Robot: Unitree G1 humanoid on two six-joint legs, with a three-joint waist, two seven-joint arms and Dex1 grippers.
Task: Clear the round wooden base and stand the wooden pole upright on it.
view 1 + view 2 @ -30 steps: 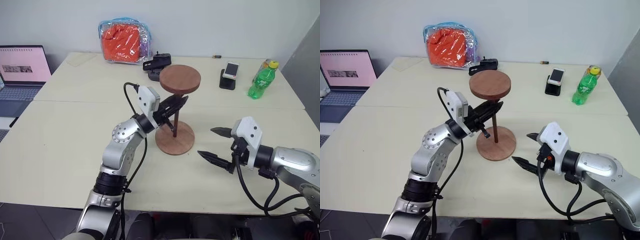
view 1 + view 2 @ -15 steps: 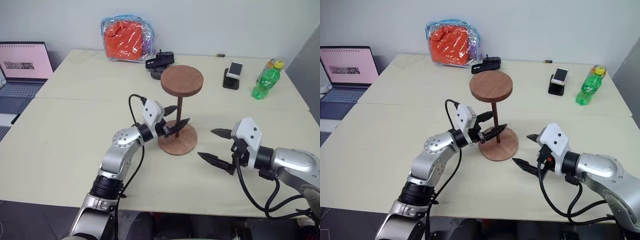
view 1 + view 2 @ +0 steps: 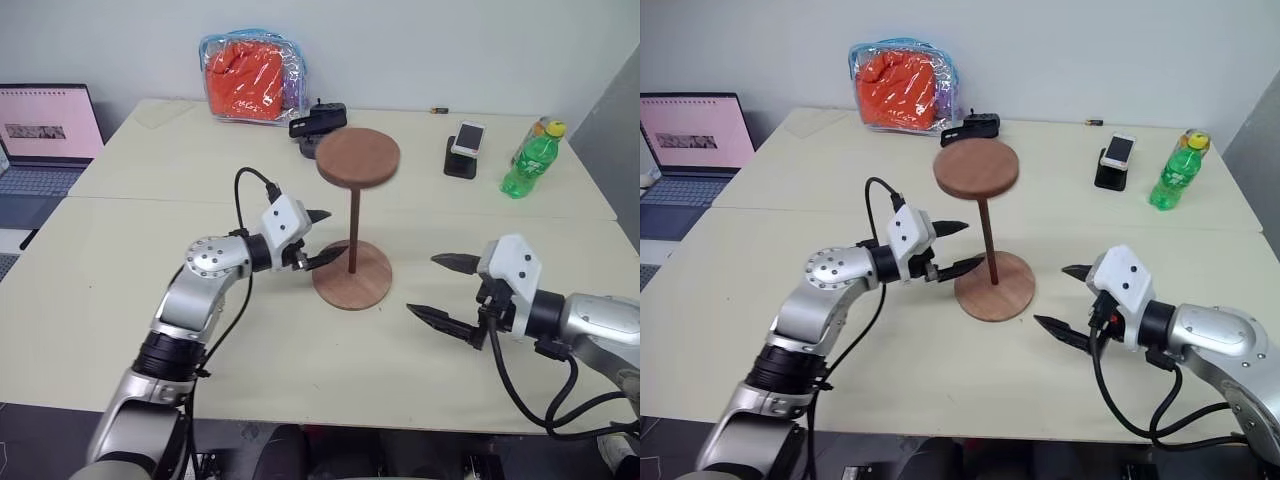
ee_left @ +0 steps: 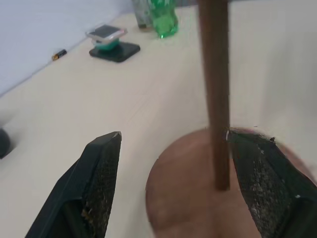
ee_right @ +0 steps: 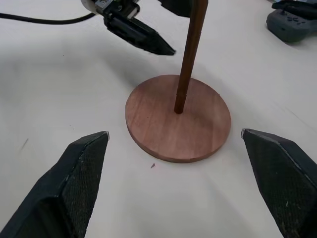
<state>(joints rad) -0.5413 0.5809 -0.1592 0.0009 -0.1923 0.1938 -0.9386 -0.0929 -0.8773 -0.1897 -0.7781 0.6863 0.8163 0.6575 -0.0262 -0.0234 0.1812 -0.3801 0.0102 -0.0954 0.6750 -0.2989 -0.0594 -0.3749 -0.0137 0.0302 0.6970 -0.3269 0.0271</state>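
The left gripper (image 4: 171, 148) stands open before the wooden pole (image 4: 215, 94), which rises upright from the round wooden base (image 4: 190, 198). A phone (image 4: 106, 33) and green bottle (image 4: 164, 20) sit beyond on the counter (image 4: 64, 99).

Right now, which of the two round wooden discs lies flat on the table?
The round wooden base, with the wooden pole standing in its centre. The other disc is fixed on the pole's top end, raised above the table.

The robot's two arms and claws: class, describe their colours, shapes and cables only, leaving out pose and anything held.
Both arms are silver-grey metal with rounded joints and black bands. Each wrist carries a white boxy housing. The left claw and the right claw each have two black, tapering, pointed fingers with rough-textured inner faces. A black cable loops from each wrist back along the arm.
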